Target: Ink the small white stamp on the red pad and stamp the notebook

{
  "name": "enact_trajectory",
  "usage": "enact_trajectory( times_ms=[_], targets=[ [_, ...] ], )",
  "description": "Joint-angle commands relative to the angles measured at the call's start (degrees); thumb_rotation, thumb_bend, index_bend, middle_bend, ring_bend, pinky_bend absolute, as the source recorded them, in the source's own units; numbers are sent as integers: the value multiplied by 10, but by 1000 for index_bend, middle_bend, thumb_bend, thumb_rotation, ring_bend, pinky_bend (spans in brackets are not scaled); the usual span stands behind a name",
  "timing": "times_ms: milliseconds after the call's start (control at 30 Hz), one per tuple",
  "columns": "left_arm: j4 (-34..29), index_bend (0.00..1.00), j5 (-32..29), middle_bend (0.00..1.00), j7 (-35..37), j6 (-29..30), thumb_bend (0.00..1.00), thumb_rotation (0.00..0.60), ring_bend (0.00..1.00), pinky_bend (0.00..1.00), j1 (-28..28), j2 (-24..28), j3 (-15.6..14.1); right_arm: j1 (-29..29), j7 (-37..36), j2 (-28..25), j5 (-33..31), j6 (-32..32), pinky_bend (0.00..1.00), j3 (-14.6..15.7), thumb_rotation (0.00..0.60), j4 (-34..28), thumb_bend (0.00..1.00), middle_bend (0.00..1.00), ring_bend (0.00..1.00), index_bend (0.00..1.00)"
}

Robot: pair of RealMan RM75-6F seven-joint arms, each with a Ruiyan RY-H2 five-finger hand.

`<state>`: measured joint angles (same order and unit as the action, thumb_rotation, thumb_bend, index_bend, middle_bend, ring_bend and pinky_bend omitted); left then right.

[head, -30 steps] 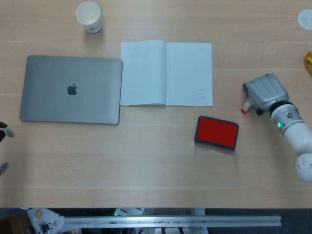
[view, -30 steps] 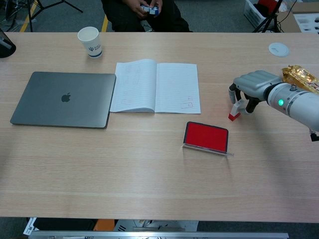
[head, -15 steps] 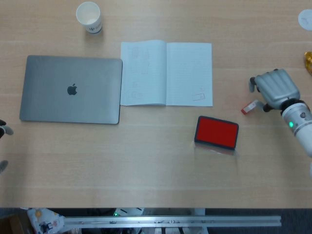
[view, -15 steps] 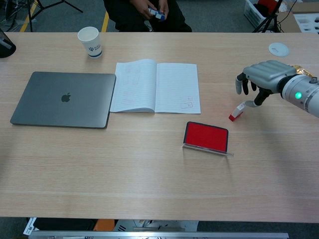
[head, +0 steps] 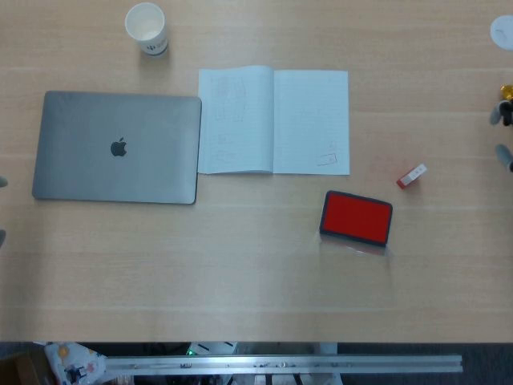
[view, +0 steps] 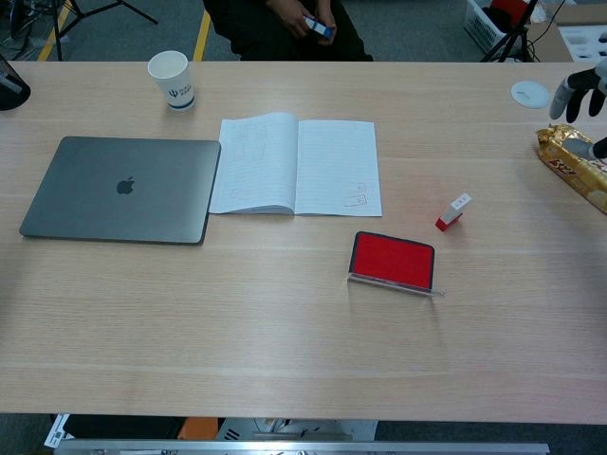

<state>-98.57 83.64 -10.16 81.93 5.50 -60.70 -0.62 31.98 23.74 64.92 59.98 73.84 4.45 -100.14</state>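
Stamp (head: 412,176) standing upright on the surface, toward the right edge, just right of and above the red pad (head: 357,217); not held. Right robot hand (view: 580,90) at the far right edge, well apart from the stamp, only fingertips showing, spread, holding nothing. Left robot hand (head: 2,210) barely visible at the left edge; cannot tell its state.

Judged step: stamp not in hand, possibly set down after use. Faint marks at the lower right corner of the notebook (head: 274,120) page; too small to confirm. Any next move calls for a fresh pinch on the small body.

Stamp: small white block, red end. Pad: flat red rectangle, dark rim, clear lid folded out. Notebook: open, lined paper, flat. Surface: pale wood grain, matte.
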Motion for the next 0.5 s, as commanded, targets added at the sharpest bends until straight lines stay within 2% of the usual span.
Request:
enact_trajectory(
  times_ms=[33, 267, 500],
  targets=[
    [20, 294, 21, 212, 16, 33, 180, 600, 272, 254, -5, -23, 14, -49, -38, -20, 45, 51, 367, 8, 600, -1, 280, 497, 440, 440],
    [54, 294, 60, 212, 53, 92, 180, 600, 272, 254, -13, -53, 28, -122, -93, -30, 99, 122, 367, 12, 600, 11, 283, 534, 477, 511],
    [65, 295, 86, 217, 69, 132, 180, 600, 272, 254, -23, -64, 32, -176, -122, -42, 123, 159, 367, 8, 600, 16, 283, 537, 481, 515]
  ],
)
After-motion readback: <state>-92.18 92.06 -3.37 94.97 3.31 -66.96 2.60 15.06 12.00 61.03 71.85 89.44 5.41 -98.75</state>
